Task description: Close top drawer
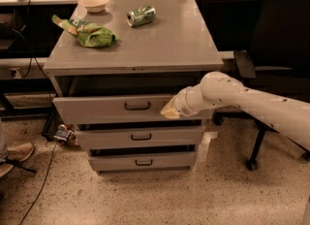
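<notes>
The top drawer (pixel 97 110) of the grey metal cabinet stands pulled out, its wide plain front carrying a small dark loop handle (pixel 137 105). A dark gap shows between the drawer and the cabinet top. My gripper (pixel 168 111), at the end of the white arm coming in from the right, rests against the right part of the drawer front, to the right of the handle. Below are two narrower grey drawers, the middle one (pixel 140 136) and the bottom one (pixel 143 161), both slightly out.
On the cabinet top (pixel 164 44) lie a green chip bag (pixel 89 34), a green can (pixel 141 16) on its side and a small bowl (pixel 94 2). A black office chair (pixel 276 49) stands at the right. Cables and a shoe (pixel 14 153) lie on the floor at the left.
</notes>
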